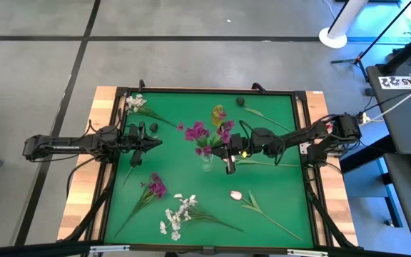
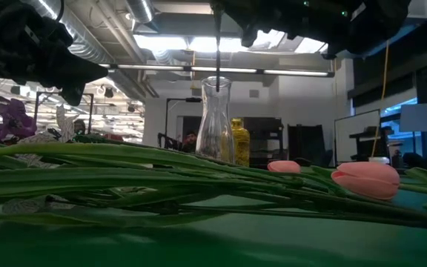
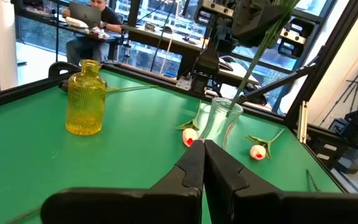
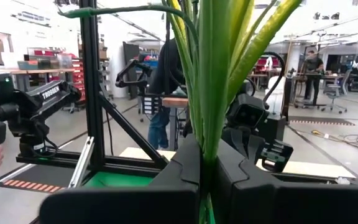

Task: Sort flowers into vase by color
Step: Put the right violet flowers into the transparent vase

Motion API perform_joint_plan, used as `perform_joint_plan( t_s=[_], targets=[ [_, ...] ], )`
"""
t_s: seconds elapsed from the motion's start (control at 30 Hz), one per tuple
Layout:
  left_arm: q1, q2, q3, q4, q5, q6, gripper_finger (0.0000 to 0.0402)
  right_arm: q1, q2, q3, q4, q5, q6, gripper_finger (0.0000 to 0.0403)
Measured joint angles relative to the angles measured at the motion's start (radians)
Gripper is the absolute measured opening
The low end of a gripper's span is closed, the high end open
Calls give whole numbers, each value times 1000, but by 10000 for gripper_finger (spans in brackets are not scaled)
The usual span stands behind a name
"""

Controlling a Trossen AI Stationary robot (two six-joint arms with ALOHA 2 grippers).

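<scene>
Green stem pinched tight in the right claw—a magenta flower, directly above the clear vase, being lowered in. Next comes release. The left claw waits shut, empty.

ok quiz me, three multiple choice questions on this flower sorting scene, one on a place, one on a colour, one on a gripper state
1. Where is the clear vase?
A. mid-mat
B. floor
C. wooden edge

2. What colour is the bottle?
A. blue
B. yellow
C. black

3. What is the right gripper doing?
A. open, empty
B. shut on the bottle
C. shut on a green stem

Answers: 1 A, the high view shows it near the mat's centre; 2 B, the left wrist view shows yellow glass; 3 C, the right wrist view shows its fingers pinching the stem.
</scene>
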Motion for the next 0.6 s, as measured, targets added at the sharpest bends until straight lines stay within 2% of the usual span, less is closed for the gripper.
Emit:
perform_joint_plan(
  t_s=[0.1, 0.3, 0.6],
  targets=[
    [0, 0, 0, 0, 0, 0, 0, 0, 0, 0, -34, 0, -1, 11],
    [0, 0, 0, 0, 0, 0, 0, 0, 0, 0, -134, 50, 28, 56],
    [0, 0, 0, 0, 0, -2, 0, 0, 0, 0, -198, 57, 35, 109]
  ],
)
